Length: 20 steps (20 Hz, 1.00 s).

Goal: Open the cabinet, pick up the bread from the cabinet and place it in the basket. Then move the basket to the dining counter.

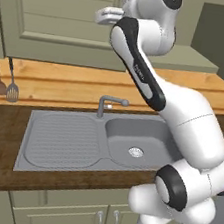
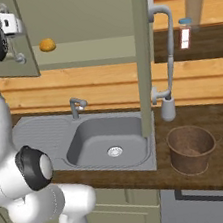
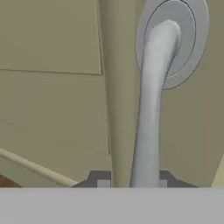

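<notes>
While the hand view is looking straight along a silver handle (image 3: 151, 113), the two dark fingertips at the bottom of the frame are sitting on either side of that bar, so the gripper (image 3: 131, 180) is looking closed around the handle of the cabinet door (image 3: 52, 87), though the contact itself is lying at the frame's edge. In the right base view the right-hand door (image 2: 143, 53) is already standing open edge-on in the upper middle, and the bread (image 2: 47, 44) is sitting on the shelf inside, upper left of that frame. The left door (image 2: 19, 41) is hanging partly open at the far upper left, with the hand right at it. The basket (image 2: 191, 148) is waiting on the dark wood counter (image 2: 220, 117) at the lower right, well apart from the bread and beside the sink (image 2: 105, 139). My read: this is the door-opening step, and doing it well is meaning pulling along the door's arc rather than straight back, keeping the fingers square on the bar so it is not slipping out, and swinging far enough that the panel is no longer blocking a reach to the bun. As for writing, no brand, label or lettering is readable anywhere; the small bottle (image 2: 185, 34) at the upper right is showing a pale patch, too small to make out.
</notes>
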{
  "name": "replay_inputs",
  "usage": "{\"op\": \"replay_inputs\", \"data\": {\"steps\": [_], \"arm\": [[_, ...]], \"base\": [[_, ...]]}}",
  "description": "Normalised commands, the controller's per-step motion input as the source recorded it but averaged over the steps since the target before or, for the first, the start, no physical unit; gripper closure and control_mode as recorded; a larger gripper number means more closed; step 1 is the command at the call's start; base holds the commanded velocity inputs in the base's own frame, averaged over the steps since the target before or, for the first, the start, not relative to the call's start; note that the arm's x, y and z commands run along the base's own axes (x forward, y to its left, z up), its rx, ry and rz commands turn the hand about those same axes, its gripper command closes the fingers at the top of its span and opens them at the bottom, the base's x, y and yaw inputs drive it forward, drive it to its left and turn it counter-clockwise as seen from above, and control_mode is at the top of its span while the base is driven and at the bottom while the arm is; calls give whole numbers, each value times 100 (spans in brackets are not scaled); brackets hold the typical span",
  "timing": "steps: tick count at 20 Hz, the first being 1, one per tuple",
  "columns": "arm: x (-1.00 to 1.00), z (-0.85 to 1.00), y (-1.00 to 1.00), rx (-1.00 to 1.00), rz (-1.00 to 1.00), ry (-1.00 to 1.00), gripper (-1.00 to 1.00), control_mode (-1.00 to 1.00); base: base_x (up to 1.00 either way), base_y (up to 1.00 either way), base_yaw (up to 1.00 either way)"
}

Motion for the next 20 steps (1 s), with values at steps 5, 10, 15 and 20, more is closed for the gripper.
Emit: {"op": "replay_inputs", "data": {"steps": [5,10,15,20], "arm": [[-92,-7,100,0,11,0,100,-100],[-100,-16,100,0,7,0,100,-100],[-97,-15,100,0,3,1,100,-100],[-91,-34,100,0,2,3,100,-100]], "base": [[0,0,0],[0,0,0],[0,0,0],[0,0,0]]}}
